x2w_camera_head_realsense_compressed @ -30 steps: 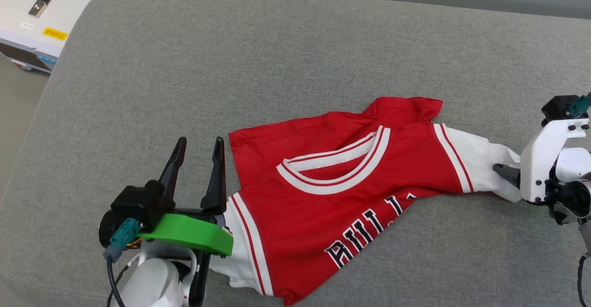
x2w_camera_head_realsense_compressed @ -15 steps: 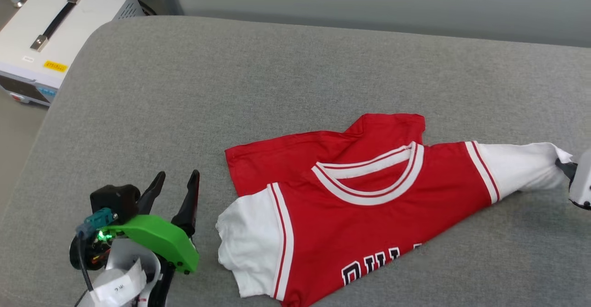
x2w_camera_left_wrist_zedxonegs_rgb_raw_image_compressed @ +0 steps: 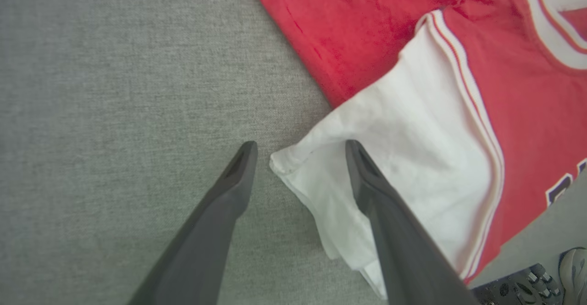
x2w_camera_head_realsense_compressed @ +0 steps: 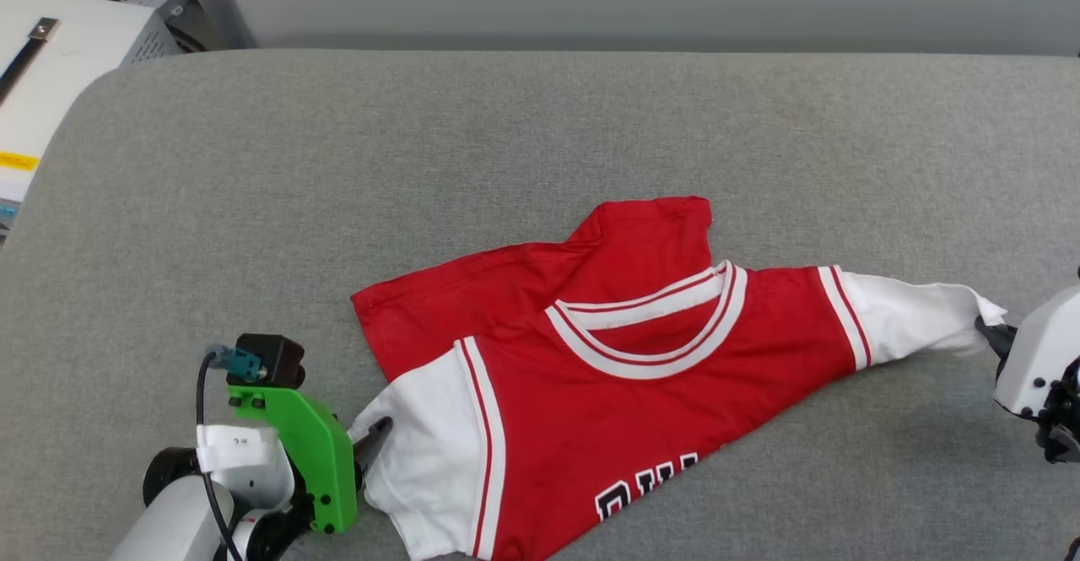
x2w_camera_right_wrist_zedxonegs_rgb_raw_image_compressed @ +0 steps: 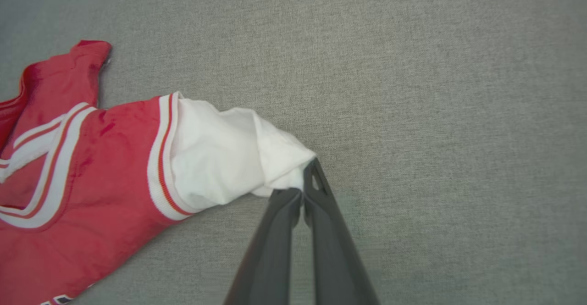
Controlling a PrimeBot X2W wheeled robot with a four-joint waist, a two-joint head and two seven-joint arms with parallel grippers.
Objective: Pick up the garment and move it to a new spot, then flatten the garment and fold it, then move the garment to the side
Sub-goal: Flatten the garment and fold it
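Right wrist view: right gripper (x2w_camera_right_wrist_zedxonegs_rgb_raw_image_compressed: 306, 176) clamped on the garment (x2w_camera_right_wrist_zedxonegs_rgb_raw_image_compressed: 91, 167) sleeve; left wrist view: left gripper (x2w_camera_left_wrist_zedxonegs_rgb_raw_image_compressed: 299, 145) gapes astride the other.

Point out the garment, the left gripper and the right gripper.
garment (x2w_camera_head_realsense_compressed: 641, 409), head view, red chest under the collar.
left gripper (x2w_camera_left_wrist_zedxonegs_rgb_raw_image_compressed: 299, 146), left wrist view, between its open fingertips.
right gripper (x2w_camera_right_wrist_zedxonegs_rgb_raw_image_compressed: 305, 180), right wrist view, between fingertips shut on the sleeve.

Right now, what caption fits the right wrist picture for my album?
The right gripper pinches the white sleeve of the red garment on a grey cushion.
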